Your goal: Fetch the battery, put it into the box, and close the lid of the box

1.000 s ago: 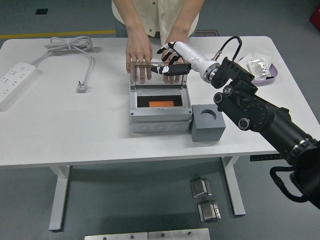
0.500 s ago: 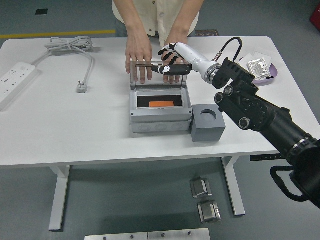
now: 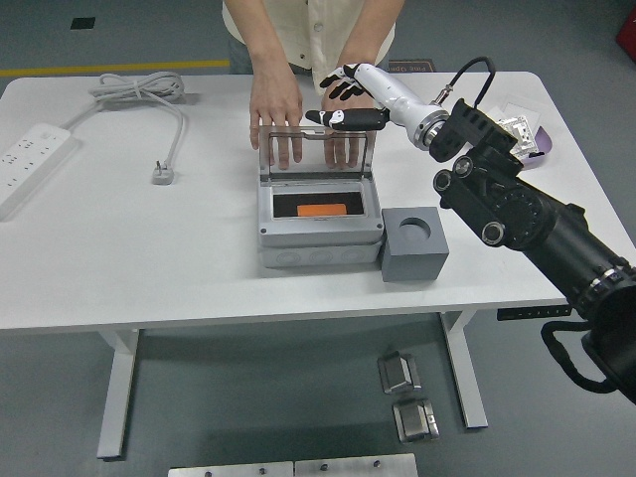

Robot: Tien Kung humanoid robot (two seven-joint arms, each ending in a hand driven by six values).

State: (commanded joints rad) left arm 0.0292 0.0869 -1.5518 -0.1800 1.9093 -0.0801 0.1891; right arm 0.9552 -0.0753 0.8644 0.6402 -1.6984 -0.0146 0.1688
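- Over on the left of the table [image 3: 119, 258]: a power strip [image 3: 30, 159], not involved.
- Middle: battery [image 3: 321, 211] already lies inside the box [image 3: 318, 224], lid [image 3: 316, 151] upright; a person's hands [image 3: 276, 104] rest behind it.
- Right: robot hand [image 3: 338, 104], fingers loosely spread, thumb at the lid's top edge. Lid-closing step; next, tip it forward and down.

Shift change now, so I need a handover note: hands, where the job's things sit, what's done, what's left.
Right hand: at the top edge of the clear hinged lid, which stands upright; whether it grips is unclear.
Left hand: out of view.
Orange battery: inside the grey plastic box.
A person's hands rest on the white table behind the lid.
Done: battery placed.
Left: close the lid.
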